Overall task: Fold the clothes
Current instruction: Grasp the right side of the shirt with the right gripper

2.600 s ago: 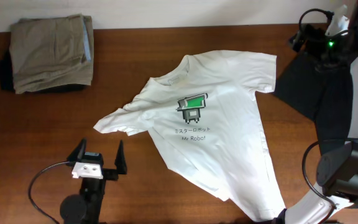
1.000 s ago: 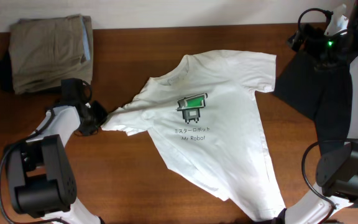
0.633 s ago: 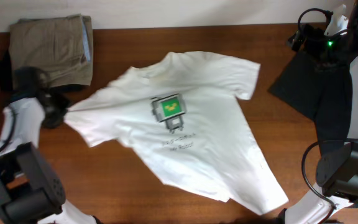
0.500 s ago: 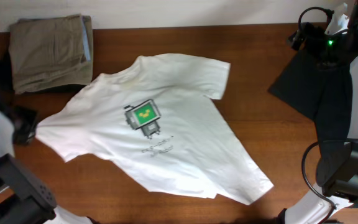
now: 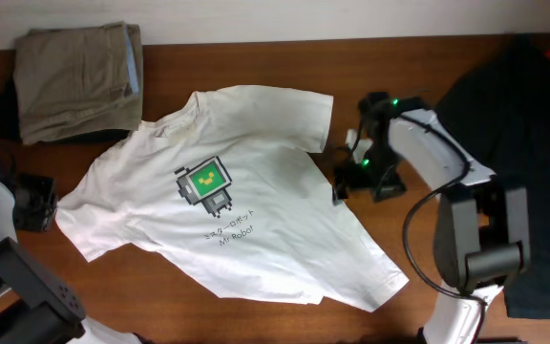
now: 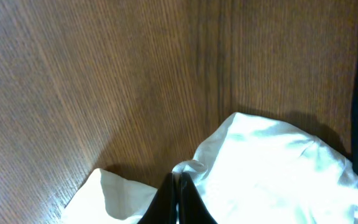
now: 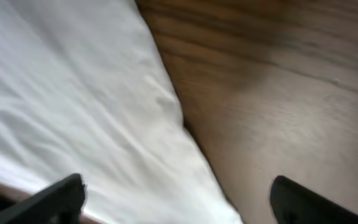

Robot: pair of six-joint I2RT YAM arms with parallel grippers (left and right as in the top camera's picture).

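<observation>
The clothes, a white T-shirt with a green robot print, lie spread face up across the table's left and middle. My left gripper is at the shirt's left sleeve. In the left wrist view that gripper is shut on a fold of the white sleeve. My right gripper hovers at the shirt's right side below the right sleeve. In the right wrist view it stands open, with the shirt's edge running between its fingers over bare wood.
Folded khaki trousers lie at the back left corner, on something dark. A large dark garment covers the right side of the table. Bare wood shows along the front.
My left gripper closed on the left sleeve and dragged the shirt leftward, spreading it. My right arm swung from the back right corner down to the shirt's right edge.
</observation>
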